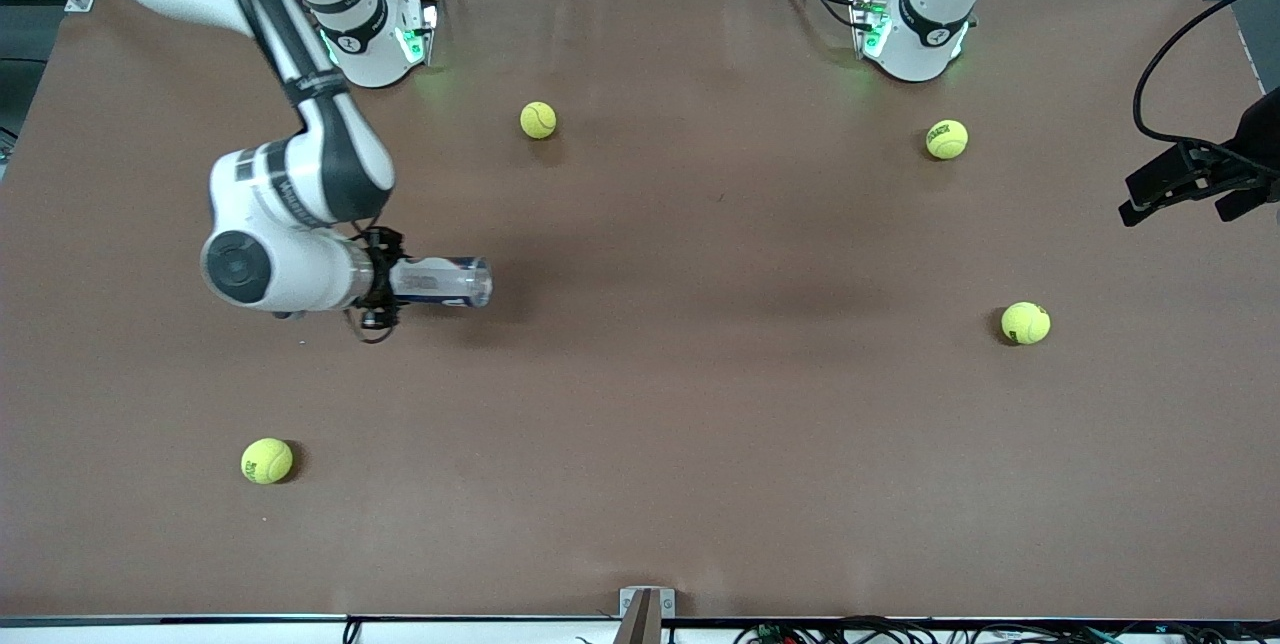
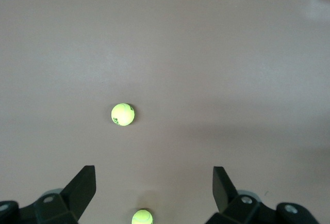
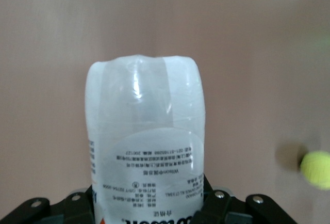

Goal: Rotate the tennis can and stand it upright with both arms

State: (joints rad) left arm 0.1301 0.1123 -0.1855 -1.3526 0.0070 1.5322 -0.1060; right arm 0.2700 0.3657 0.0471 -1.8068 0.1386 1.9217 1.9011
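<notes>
The tennis can (image 1: 442, 282) is a clear tube with a white and navy label. It lies horizontal, low over the table toward the right arm's end, with its free end pointing toward the table's middle. My right gripper (image 1: 383, 282) is shut on one end of it. In the right wrist view the can (image 3: 145, 131) fills the middle, with the black fingers (image 3: 216, 208) pressed against both of its sides. My left gripper (image 1: 1178, 192) waits in the air over the left arm's end of the table. Its jaws stand wide open and empty in the left wrist view (image 2: 153, 177).
Several yellow-green tennis balls (image 1: 1026, 323) lie loose on the brown table (image 1: 700, 404): one near the right arm's base (image 1: 538, 120), one near the left arm's base (image 1: 946, 139), one below the left gripper, and one nearest the front camera (image 1: 267, 461).
</notes>
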